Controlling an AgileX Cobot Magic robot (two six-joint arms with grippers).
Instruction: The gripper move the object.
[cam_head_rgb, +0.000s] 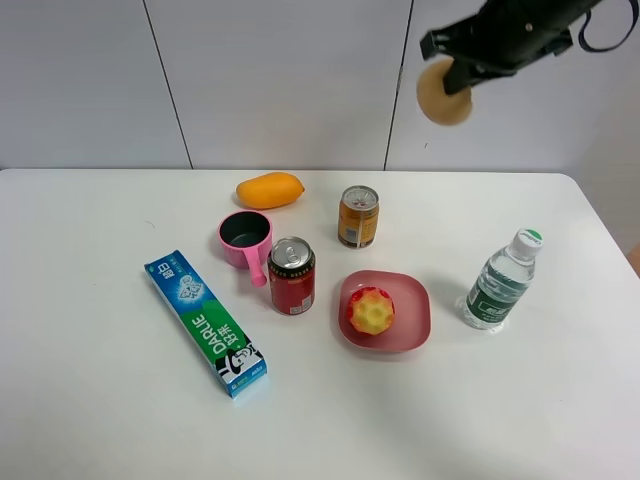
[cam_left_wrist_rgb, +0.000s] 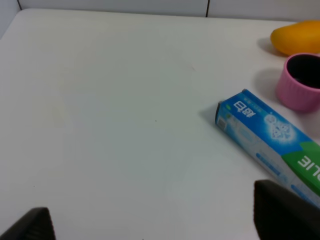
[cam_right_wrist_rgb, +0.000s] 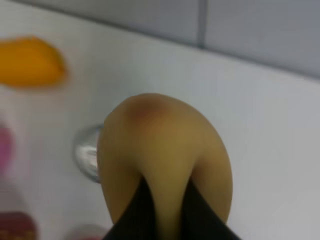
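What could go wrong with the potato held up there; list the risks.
1. The right gripper seems to pinch only one end of the potato, high above the table. Most of it hangs free, so it might slip and fall.
2. The table below is crowded, so a drop or a low descent could topple the gold can or the water bottle.
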